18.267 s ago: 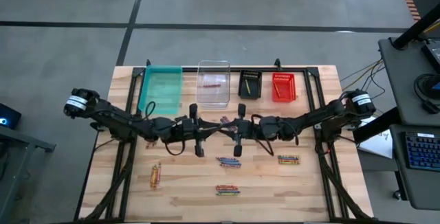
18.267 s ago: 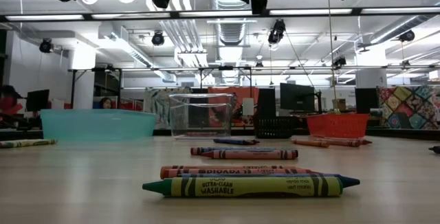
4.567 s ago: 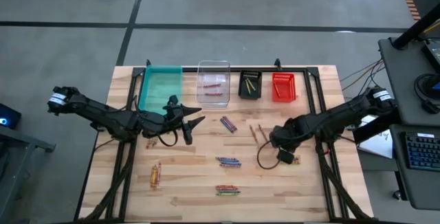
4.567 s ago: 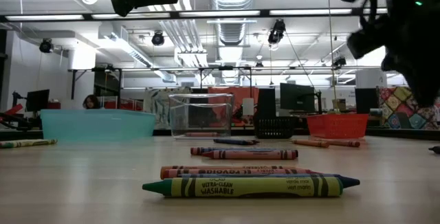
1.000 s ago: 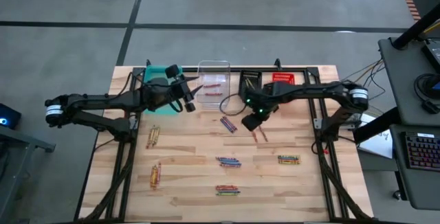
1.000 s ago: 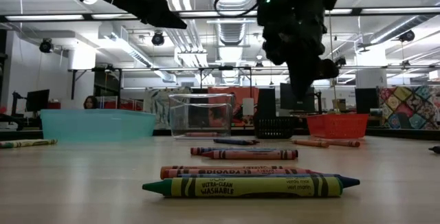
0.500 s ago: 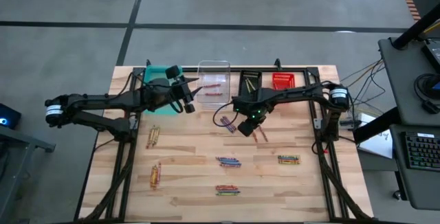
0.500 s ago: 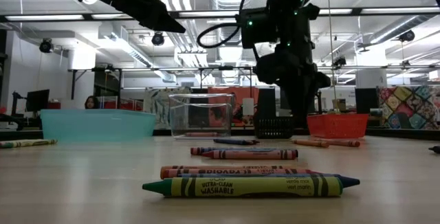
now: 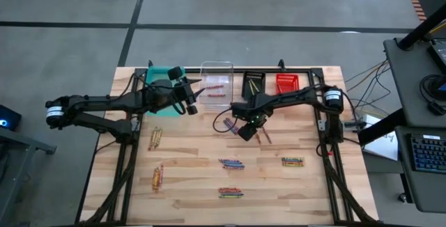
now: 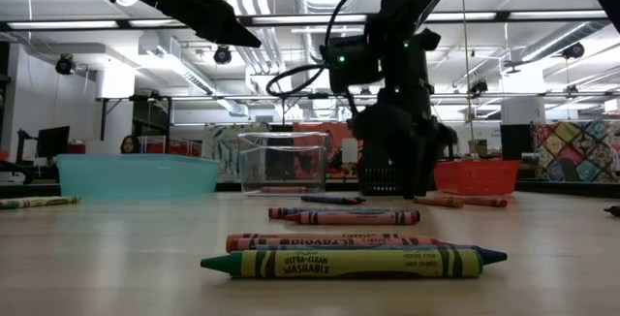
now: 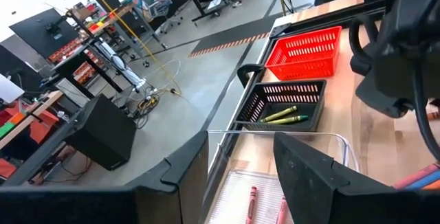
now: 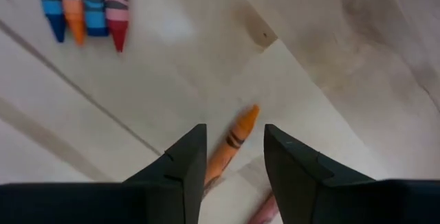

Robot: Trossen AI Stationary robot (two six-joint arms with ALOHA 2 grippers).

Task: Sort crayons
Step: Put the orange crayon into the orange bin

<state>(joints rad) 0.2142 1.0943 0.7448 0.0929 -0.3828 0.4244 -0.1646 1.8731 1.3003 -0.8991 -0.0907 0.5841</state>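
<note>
Your wooden table (image 9: 188, 185) carries four bins along its far edge: teal (image 9: 162, 81), clear (image 9: 217, 82), black (image 9: 253, 85) and red (image 9: 286, 86). Loose crayons lie on the boards in small groups (image 9: 232, 163), with one orange crayon (image 12: 232, 141) beside a reddish one.

You have four bins along the table's (image 9: 132, 185) far edge: one teal bin (image 9: 159, 77), one clear bin (image 9: 217, 81), one black bin (image 9: 254, 85) and one red bin (image 9: 286, 82). The clear bin holds two red crayons (image 9: 214, 85); the black bin holds one yellowish and one green crayon. Loose crayons lie in six clusters (image 9: 231, 163) on the table; the number in each is too small to tell. Two arms, each with two fingers (image 12: 180, 162).
</note>
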